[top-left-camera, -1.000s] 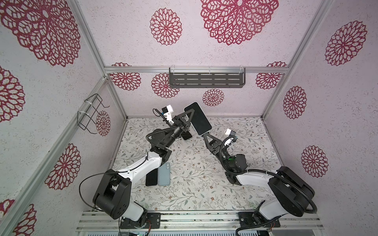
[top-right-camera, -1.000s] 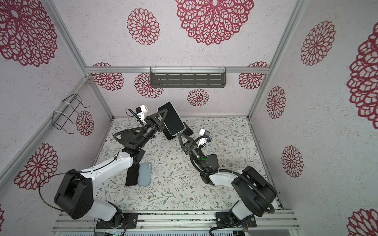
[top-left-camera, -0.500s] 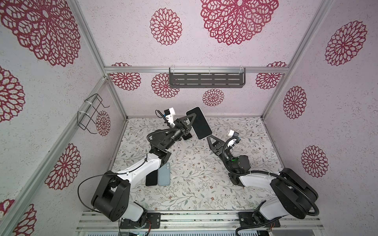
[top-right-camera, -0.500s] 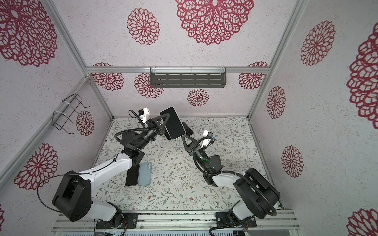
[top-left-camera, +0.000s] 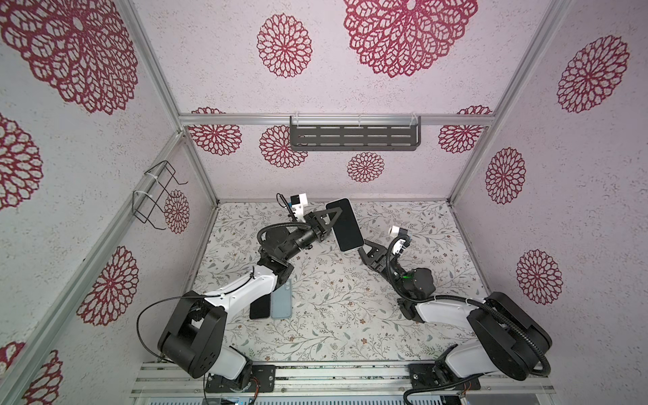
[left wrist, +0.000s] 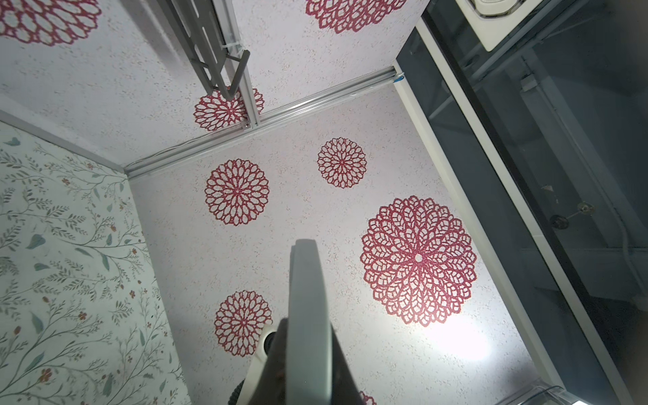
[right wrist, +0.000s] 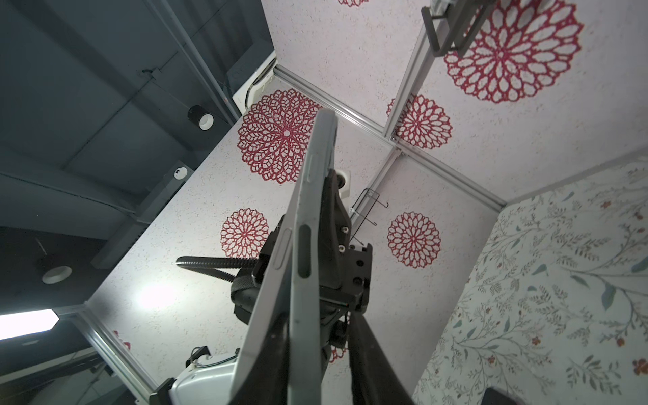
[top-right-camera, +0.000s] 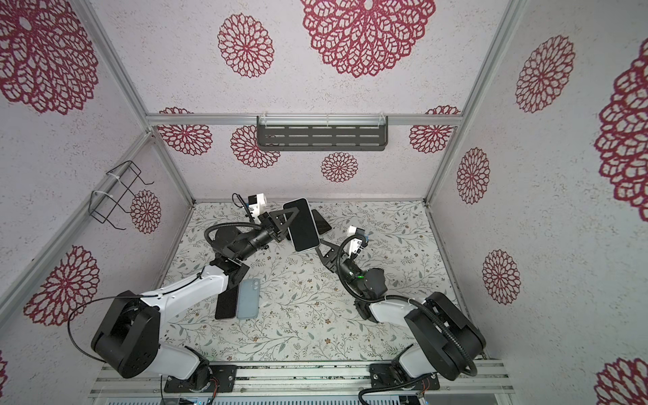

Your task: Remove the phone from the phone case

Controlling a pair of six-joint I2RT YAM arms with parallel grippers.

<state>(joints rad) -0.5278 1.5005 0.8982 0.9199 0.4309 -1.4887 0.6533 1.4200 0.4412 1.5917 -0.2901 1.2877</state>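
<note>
Left gripper (top-left-camera: 333, 219) clamps the phone (top-left-camera: 345, 224), inside its phone case (left wrist: 308, 298), aloft at centre far. Right gripper (top-left-camera: 362, 246) straddles its near end; whether it grips, I cannot tell. Best to pinch only the case rim and peel gently.

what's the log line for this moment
left gripper: shut on phone, lifted off table | right gripper: at phone's end, grip unclear
</note>
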